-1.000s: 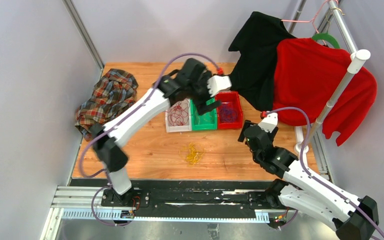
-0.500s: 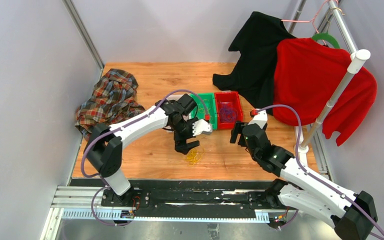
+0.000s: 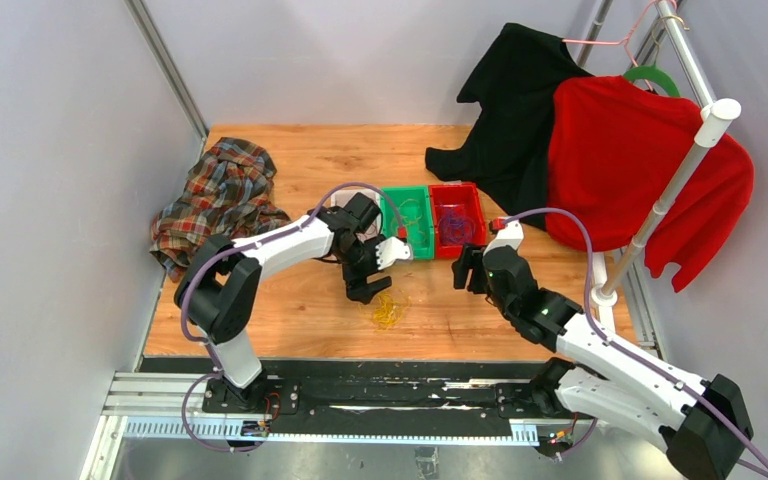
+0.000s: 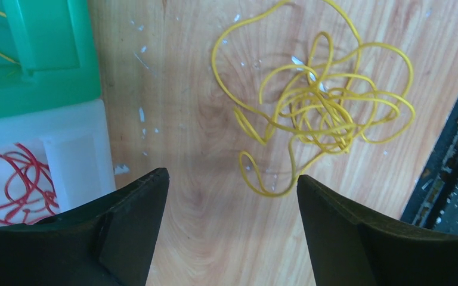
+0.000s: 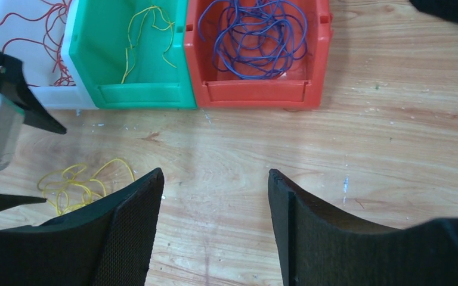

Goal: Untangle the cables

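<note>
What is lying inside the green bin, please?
The green bin holds a few loose yellow cables. Its far end lies beyond the right wrist view's edge, and from above it looks too small to tell.

Red cables [image 4: 13,183], white bin [image 4: 74,149] cut off at picture's left edge.

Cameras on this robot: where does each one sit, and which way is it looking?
Top external: fixed high behind the arms, looking down on the table; both arms and their bases show.
Left wrist: on the left arm, looking down at the yellow cables; its open left tool shows at the bottom.
Right wrist: on the right arm, facing the green bin and the red bin holding purple cables; its open right tool shows.
Shared: all three see the yellow cables.
</note>
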Action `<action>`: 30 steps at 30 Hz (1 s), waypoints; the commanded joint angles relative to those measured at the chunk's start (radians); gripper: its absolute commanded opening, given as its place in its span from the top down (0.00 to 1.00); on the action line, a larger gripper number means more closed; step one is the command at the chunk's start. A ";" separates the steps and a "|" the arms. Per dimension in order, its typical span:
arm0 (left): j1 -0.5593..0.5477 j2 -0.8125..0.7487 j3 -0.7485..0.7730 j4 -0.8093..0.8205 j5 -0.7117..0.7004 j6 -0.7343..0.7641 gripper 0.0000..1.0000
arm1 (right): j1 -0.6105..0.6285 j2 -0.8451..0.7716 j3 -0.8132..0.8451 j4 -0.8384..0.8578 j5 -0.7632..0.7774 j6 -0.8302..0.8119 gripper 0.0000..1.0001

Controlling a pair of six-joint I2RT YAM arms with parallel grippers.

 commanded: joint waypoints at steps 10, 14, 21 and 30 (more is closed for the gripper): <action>-0.006 0.029 -0.019 0.091 0.125 -0.032 0.56 | -0.015 0.020 -0.013 0.051 -0.069 -0.001 0.53; -0.006 -0.043 -0.018 0.020 0.113 -0.049 0.86 | -0.014 0.024 0.000 0.076 -0.124 -0.011 0.50; -0.005 -0.204 0.106 -0.162 0.094 -0.195 0.99 | 0.054 0.053 0.036 0.176 -0.234 -0.041 0.29; -0.005 -0.354 0.257 -0.289 0.162 -0.322 0.99 | 0.265 0.115 0.120 0.336 -0.190 -0.106 0.27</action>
